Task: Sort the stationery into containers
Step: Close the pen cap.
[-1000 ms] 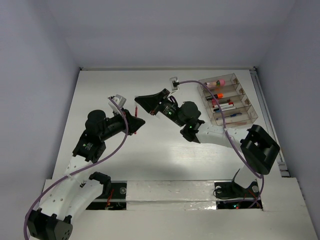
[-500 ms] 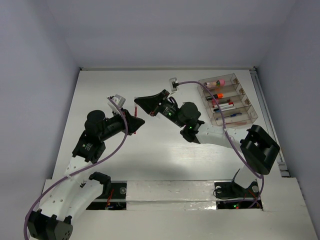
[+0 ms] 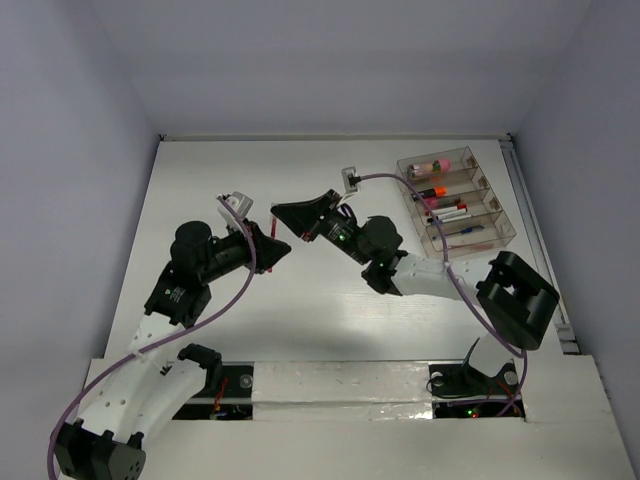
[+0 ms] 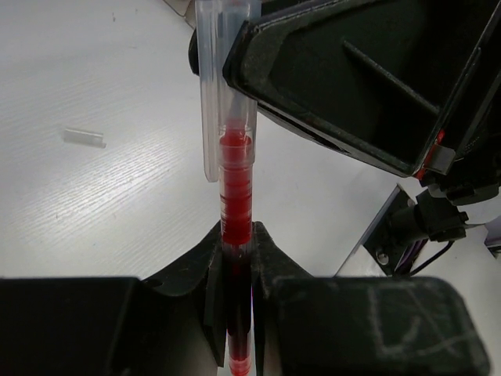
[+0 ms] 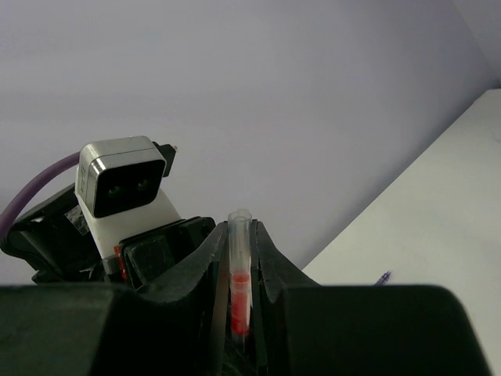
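Observation:
A thin red pen (image 4: 236, 196) with a clear cap stands between both grippers above the middle of the table; in the top view it shows as a short red line (image 3: 274, 222). My left gripper (image 4: 237, 243) is shut on its red barrel. My right gripper (image 5: 239, 235) is shut on its clear capped end (image 5: 239, 270). The two grippers meet tip to tip, the left (image 3: 272, 243) below the right (image 3: 285, 212). The clear organiser (image 3: 505, 225) stands at the far right. It holds a pink cylinder (image 3: 430, 165), an orange-capped highlighter (image 3: 432, 190) and pens.
A small clear piece (image 4: 84, 138) lies on the white table left of the pen. A blue pen tip (image 5: 382, 277) shows on the table in the right wrist view. The right arm's base block (image 3: 515, 300) sits at the table's front right edge.
The right arm has shifted slightly, its gripper moving a little nearer. Both grippers still hold the red pen. The left arm has barely moved.

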Available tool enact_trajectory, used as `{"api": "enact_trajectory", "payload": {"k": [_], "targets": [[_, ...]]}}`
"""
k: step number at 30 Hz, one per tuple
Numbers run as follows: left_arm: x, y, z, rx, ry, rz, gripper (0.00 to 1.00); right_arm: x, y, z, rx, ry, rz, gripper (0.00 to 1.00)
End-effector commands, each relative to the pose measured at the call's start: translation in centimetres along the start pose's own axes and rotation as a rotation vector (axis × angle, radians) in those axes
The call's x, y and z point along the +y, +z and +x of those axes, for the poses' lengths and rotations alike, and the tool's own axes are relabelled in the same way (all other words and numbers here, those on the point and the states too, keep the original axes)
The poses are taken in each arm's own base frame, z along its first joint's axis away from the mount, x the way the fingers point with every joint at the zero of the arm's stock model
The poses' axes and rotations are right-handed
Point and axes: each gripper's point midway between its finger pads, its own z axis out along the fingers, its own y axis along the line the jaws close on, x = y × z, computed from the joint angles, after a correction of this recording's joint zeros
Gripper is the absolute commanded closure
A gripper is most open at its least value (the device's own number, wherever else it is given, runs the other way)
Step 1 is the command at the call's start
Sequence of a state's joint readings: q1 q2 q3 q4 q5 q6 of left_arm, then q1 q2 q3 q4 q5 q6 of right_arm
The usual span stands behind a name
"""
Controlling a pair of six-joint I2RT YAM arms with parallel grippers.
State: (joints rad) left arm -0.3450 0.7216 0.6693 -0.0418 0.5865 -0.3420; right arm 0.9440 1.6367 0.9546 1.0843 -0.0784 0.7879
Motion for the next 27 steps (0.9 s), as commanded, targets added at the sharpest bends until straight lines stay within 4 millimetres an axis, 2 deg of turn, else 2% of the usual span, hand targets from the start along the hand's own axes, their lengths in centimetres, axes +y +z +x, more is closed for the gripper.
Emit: {"api": "enact_trajectory", "payload": {"k": [1, 8, 12, 19, 27], "targets": [[-0.5, -0.2, -3.8, -0.139, 0.052, -0.006, 1.00, 1.4, -1.5, 2.4, 0.069, 0.021, -0.045, 1.00], [-0.7, 0.0, -5.5, -0.164, 0.065, -0.014, 1.00, 0.8, -3.6, 4.1, 0.126, 0.026, -0.020, 1.00], [-0.6, 0.1, -5.7, -0.166, 0.062, -0.021, 1.00, 0.5, -4.5, 4.6, 0.169, 0.001, 0.008, 1.00], [-0.6, 0.4, -6.2, -0.169, 0.051, -0.019, 1.00, 1.7, -4.6, 5.4, 0.273, -0.008, -0.012, 1.00], [-1.5, 0.7, -7.9, -0.193, 0.066, -0.002, 1.00, 1.1, -5.3, 8.2, 0.368, 0.092, -0.022, 1.00]]}}
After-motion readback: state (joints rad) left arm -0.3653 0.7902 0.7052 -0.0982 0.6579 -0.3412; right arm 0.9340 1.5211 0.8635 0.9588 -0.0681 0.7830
